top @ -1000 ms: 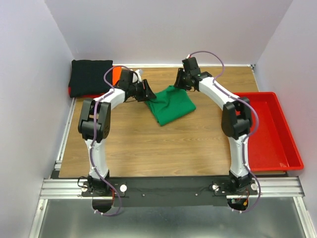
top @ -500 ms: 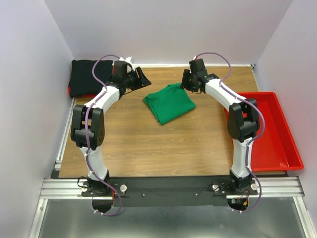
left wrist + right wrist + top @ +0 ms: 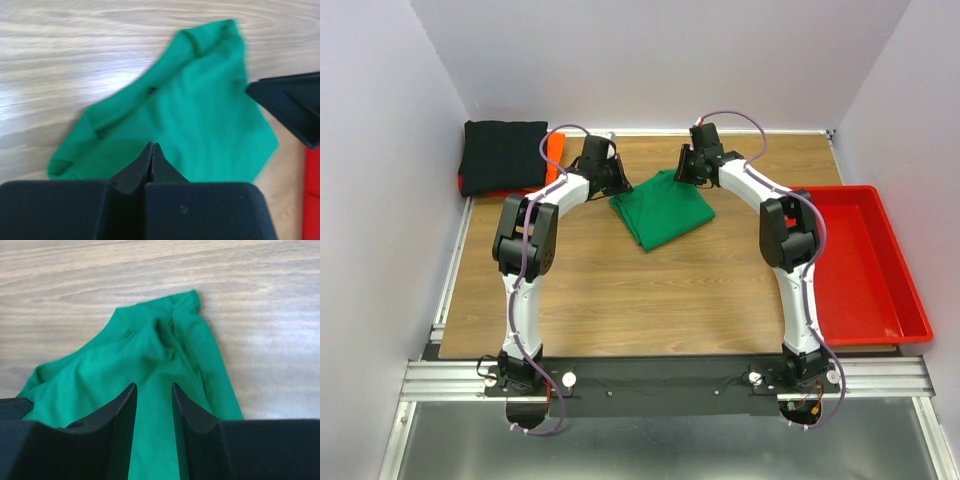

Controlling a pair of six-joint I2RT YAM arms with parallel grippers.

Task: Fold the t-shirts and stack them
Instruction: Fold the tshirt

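A bright green t-shirt (image 3: 665, 212) lies folded and a little rumpled on the wooden table, towards the back. My left gripper (image 3: 618, 184) is at its left back edge. In the left wrist view, that left gripper (image 3: 152, 145) is shut just over the green cloth (image 3: 200, 125), with nothing showing between the tips. My right gripper (image 3: 683, 170) hovers at the shirt's back corner. In the right wrist view the right gripper (image 3: 154, 386) is open with only a narrow gap, above the green cloth (image 3: 150, 355). A black t-shirt (image 3: 502, 155) lies folded on an orange-red t-shirt (image 3: 554, 152) in the back left corner.
A red plastic tray (image 3: 865, 262) stands along the table's right side. White walls close in the back and both sides. The bare wooden table (image 3: 640, 290) stretches from the green shirt to the arm bases.
My left gripper turned a little at the green shirt's left edge and shut. The right gripper's jaws narrowed and it shifted slightly left.
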